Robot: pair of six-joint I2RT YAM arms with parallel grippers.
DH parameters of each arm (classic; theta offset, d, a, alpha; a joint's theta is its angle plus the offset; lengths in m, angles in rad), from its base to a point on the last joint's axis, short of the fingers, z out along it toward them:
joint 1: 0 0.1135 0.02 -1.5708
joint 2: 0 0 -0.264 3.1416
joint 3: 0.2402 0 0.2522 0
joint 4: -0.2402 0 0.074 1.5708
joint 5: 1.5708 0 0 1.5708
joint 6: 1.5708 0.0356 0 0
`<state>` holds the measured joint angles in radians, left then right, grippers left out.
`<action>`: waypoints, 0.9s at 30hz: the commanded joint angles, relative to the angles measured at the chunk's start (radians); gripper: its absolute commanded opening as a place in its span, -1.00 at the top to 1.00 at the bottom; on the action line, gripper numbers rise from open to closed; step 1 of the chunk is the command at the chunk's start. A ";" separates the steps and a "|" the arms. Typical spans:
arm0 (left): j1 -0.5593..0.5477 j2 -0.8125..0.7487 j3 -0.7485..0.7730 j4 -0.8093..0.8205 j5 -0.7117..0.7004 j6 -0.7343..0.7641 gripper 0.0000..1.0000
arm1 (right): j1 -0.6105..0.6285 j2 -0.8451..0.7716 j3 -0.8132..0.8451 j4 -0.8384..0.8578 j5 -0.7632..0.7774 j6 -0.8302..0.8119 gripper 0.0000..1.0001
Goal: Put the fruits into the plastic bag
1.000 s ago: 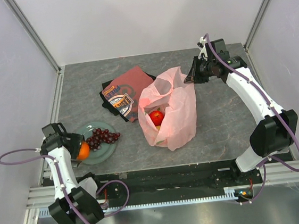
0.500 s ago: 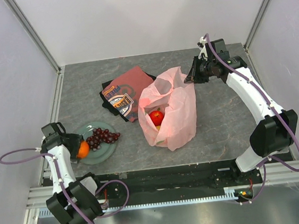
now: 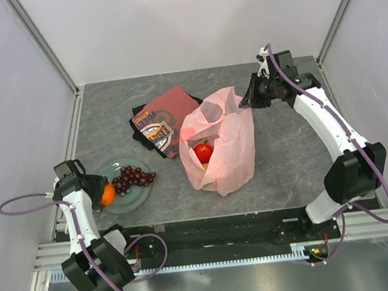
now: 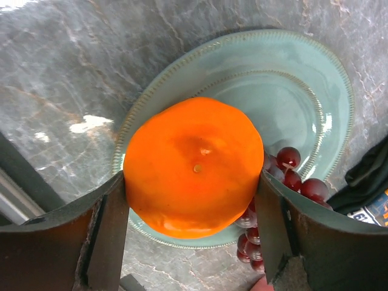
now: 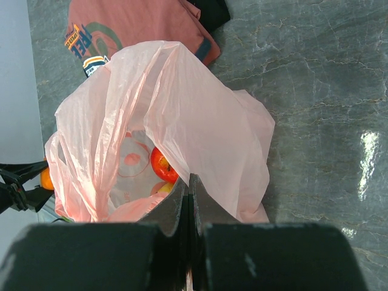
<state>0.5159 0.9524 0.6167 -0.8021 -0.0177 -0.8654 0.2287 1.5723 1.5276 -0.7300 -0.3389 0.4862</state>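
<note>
Left gripper (image 4: 193, 203) narrowed, jaws touching orange (image 4: 194, 163)

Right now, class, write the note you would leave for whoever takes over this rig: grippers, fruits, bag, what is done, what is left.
Grippers: the left gripper has its fingers against both sides of the orange, over the plate. The right gripper is shut on the rim of the bag, holding it open.
Things: the apple is inside the bag; the grapes lie on the plate.
Done: apple bagged.
Left: carry the orange to the bag, then the grapes.
</note>
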 commanded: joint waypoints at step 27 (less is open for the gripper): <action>-0.707 0.118 0.507 0.475 0.085 0.292 0.69 | -0.002 -0.003 0.031 0.038 -0.022 0.018 0.99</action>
<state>0.0074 0.9981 0.9710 -0.5179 0.0322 -0.6559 0.2287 1.5723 1.5276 -0.7181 -0.3454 0.4950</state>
